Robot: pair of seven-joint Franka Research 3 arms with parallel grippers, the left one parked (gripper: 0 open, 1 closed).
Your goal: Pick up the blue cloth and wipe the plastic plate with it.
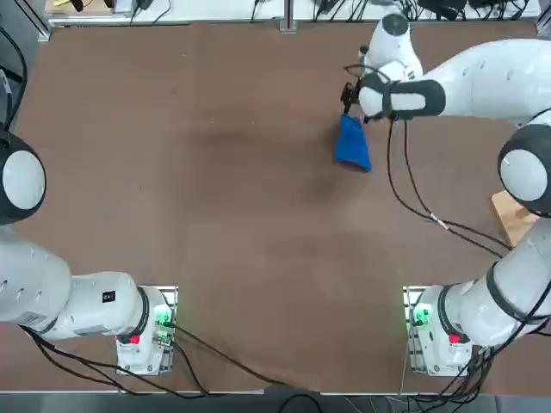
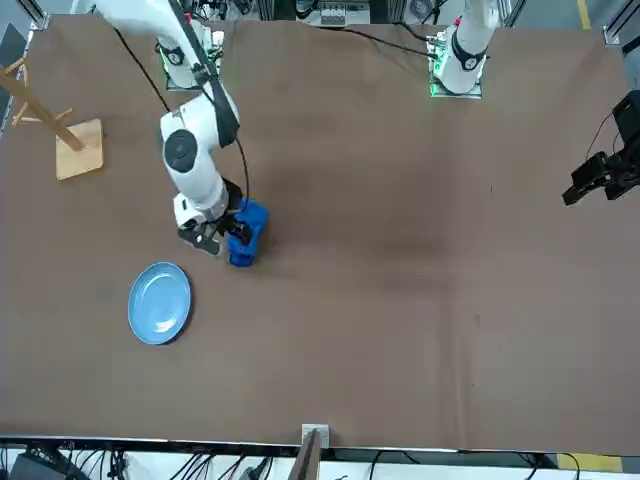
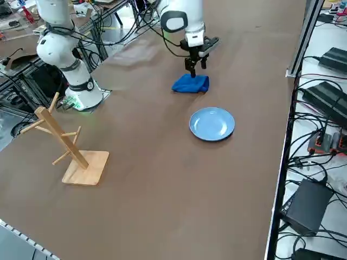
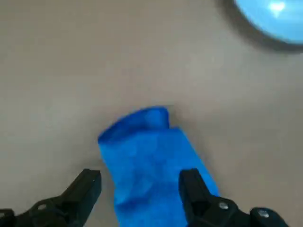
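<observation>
The blue cloth (image 1: 353, 144) (image 2: 248, 232) (image 3: 191, 83) lies crumpled on the brown table. My right gripper (image 1: 349, 96) (image 2: 214, 240) (image 3: 195, 65) hangs just over one end of it. In the right wrist view the gripper (image 4: 139, 182) stands open, its black fingers (image 4: 194, 187) on either side of the cloth (image 4: 147, 161), holding nothing. The light blue plastic plate (image 2: 160, 302) (image 3: 212, 123) (image 4: 274, 19) sits flat a short way from the cloth, toward the table's far edge. In the top view the arm hides it.
A wooden peg rack on a square base (image 2: 62, 132) (image 3: 70, 149) (image 1: 514, 217) stands near my right arm's side of the table. Cables (image 1: 413, 185) trail from the arm across the tabletop.
</observation>
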